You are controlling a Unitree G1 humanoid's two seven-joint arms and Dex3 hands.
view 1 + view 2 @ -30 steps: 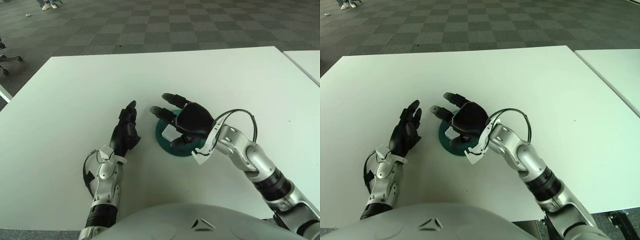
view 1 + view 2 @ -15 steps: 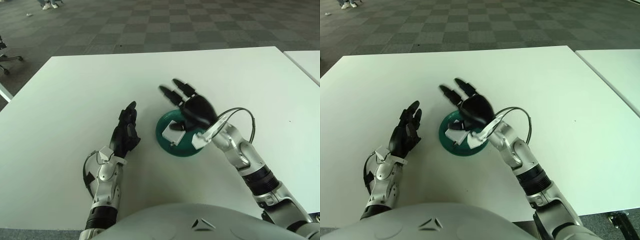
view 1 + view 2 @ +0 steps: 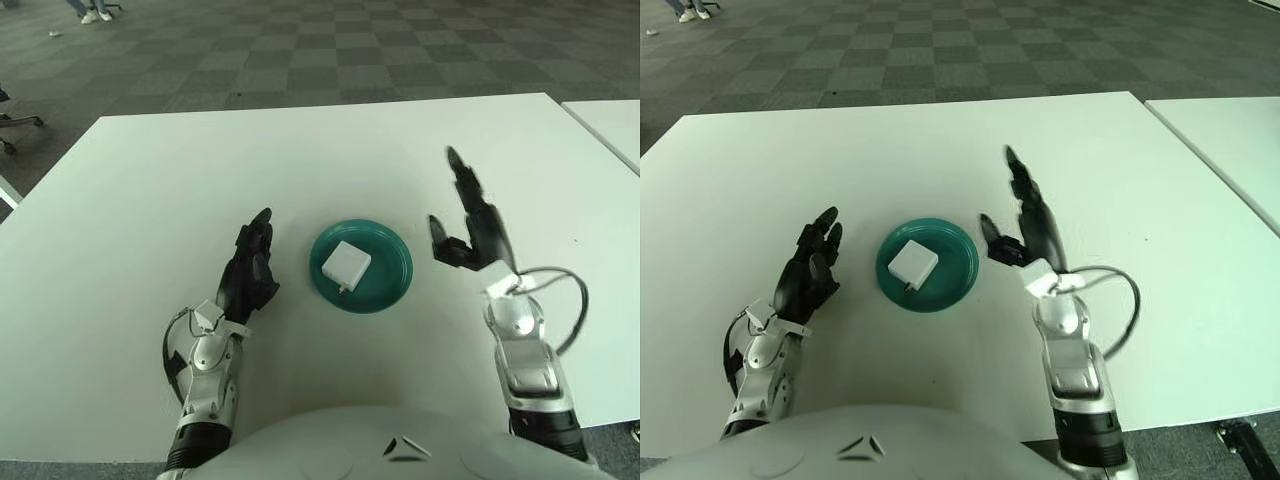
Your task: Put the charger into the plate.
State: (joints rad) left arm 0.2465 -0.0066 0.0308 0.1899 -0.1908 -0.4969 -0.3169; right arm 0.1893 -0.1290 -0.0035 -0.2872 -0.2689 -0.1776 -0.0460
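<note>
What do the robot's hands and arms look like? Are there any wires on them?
Both hands are black with three jointed fingers: the left hand and the right hand. The forearms are shiny silver metal with white wrist pieces. A thin black cable loops out beside the right wrist, and a smaller one sits by the left forearm.

Black three-fingered left hand [image 3: 250,270] and right hand [image 3: 472,232] on silver-grey jointed forearms, white wrist brackets, a black cable looping beside each wrist, black bands lower down, pale grey rounded torso shell below
</note>
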